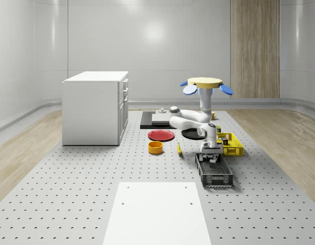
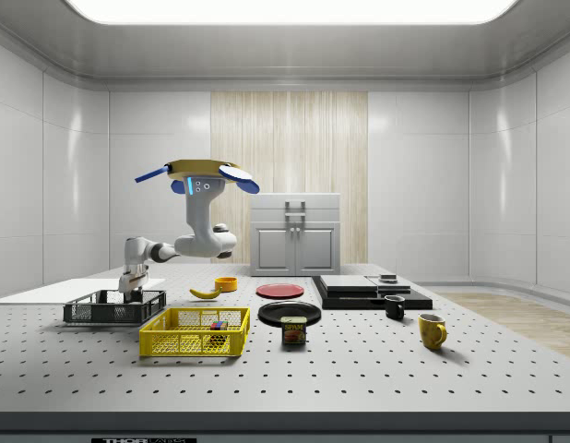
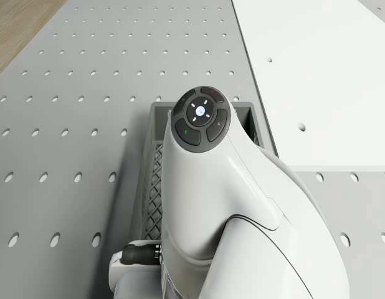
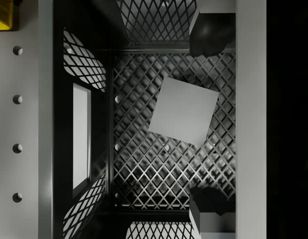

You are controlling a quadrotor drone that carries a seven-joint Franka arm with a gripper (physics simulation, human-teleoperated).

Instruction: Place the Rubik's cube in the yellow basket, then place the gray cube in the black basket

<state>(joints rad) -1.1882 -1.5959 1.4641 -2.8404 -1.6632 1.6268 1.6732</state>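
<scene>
Wrist view: gray cube [image 4: 184, 110] lies loose on the black basket [image 4: 144, 164] floor, hand [image 4: 210, 119] spread wide above it with fingertips [image 4: 209, 35] well apart, holding nothing; side view: drone [image 1: 206, 84] hovers beyond the baskets, Rubik's cube [image 2: 217, 325] sitting in the yellow basket [image 2: 195, 343].

Drone [image 2: 205, 172] hovers above the table [image 2: 377, 378], behind the yellow basket [image 2: 195, 332] in the side view; arm reaches down toward that view's left. Gripper [image 2: 130, 291] sits at the black basket [image 2: 114, 308], fingers [image 4: 210, 34] spread either side of the gray cube [image 4: 183, 110], not touching it. Cube lies on the basket floor. Rubik's cube [image 2: 217, 325] inside the yellow basket. Black basket left of the yellow one in the side view. Can [image 2: 294, 330] just right of the yellow basket; mug [image 2: 432, 330] further right. Banana [image 2: 205, 293] and bowl [image 2: 226, 283] behind. Cabinet [image 2: 295, 234] at the far back.
</scene>
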